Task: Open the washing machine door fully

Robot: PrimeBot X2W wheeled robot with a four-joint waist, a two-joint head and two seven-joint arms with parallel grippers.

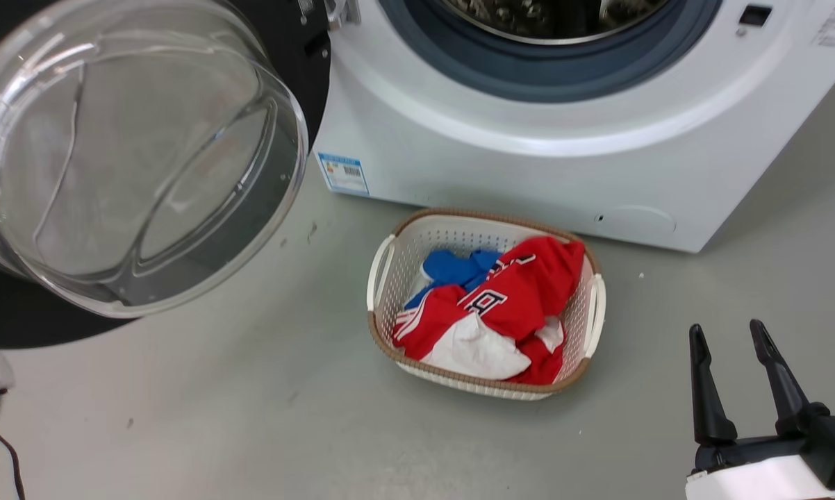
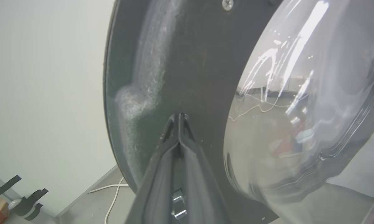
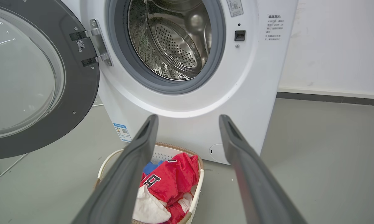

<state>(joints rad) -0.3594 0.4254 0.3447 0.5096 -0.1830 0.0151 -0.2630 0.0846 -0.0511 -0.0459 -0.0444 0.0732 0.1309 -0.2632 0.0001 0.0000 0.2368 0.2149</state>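
Observation:
The washing machine door stands swung out to the left of the machine, its clear glass bowl bulging toward me and its black disc behind it. In the right wrist view the door hangs on its hinge beside the bare steel drum. My left gripper is shut with nothing in it, its tips right at the door's black inner face, beside the bowl. My right gripper is open over the floor at the lower right, away from the machine.
A white laundry basket with red, white and blue clothes sits on the grey floor in front of the machine. A white cable lies by the wall behind the door. A white wall stands right of the machine.

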